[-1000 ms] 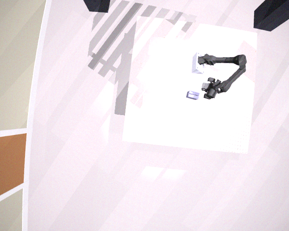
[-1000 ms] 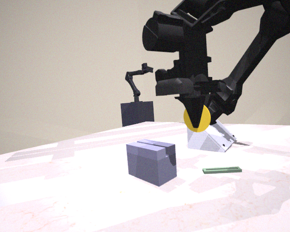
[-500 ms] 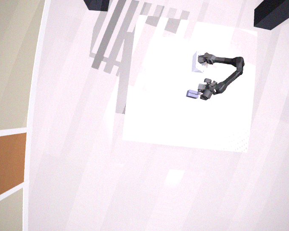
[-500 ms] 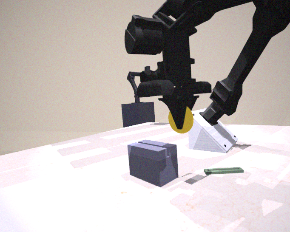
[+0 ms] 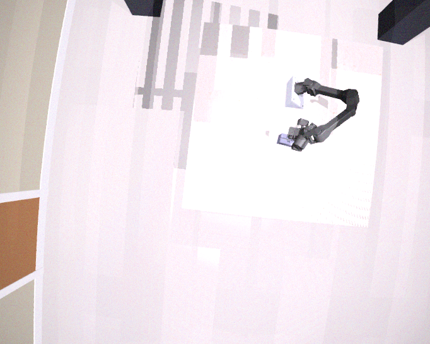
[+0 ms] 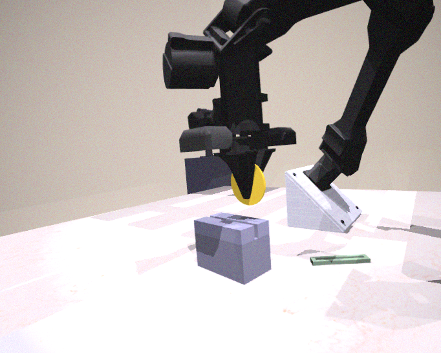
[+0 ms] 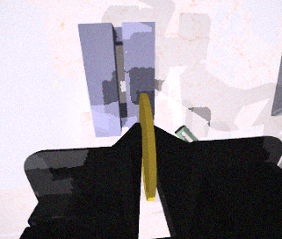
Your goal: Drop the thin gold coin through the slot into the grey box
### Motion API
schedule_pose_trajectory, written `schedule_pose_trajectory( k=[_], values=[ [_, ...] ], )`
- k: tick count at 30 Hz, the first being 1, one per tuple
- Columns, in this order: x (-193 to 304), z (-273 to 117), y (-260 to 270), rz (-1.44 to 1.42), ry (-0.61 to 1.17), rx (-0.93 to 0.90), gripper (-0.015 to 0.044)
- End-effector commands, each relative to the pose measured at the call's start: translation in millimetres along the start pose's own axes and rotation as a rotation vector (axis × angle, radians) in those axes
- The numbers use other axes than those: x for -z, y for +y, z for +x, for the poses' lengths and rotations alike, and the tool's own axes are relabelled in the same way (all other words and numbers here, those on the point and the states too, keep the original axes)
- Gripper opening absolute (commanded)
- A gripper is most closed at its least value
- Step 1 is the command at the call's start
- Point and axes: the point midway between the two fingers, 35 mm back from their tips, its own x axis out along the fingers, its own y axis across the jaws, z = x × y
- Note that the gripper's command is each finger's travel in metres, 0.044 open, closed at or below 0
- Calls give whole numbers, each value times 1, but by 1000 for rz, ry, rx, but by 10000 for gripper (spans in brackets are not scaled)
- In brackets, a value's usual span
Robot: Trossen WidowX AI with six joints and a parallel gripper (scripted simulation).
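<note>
My gripper [image 6: 246, 196] [image 7: 141, 127] [image 5: 290, 137] is shut on the thin gold coin [image 6: 259, 185] [image 7: 148, 149], held on edge with its lower rim showing below the fingertips. The coin hangs a short way above the grey box [image 6: 232, 250] [image 7: 97, 79] [image 5: 282, 140]. In the wrist view the box's narrow slot [image 7: 119, 75] [image 6: 236, 217] runs up the lid, and the coin's edge sits a little to the right of it, roughly parallel. The dark-green holder [image 6: 340, 262] [image 7: 186, 133] lies empty on the table to the right of the box.
The arm's white wedge-shaped mount [image 6: 308, 213] [image 5: 293, 96] stands behind and to the right of the box. A dark block [image 6: 202, 174] stands at the back behind the gripper. The white table top [image 6: 99, 304] carries all of these but the dark block.
</note>
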Motion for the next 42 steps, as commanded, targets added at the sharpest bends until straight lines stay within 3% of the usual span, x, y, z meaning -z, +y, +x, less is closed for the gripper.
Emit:
schedule_pose_trajectory(
  k=[1, 42],
  values=[
    [-9, 0, 6, -7, -6, -3, 0],
    [-26, 2, 15, -6, 3, 0, 0]
  ],
)
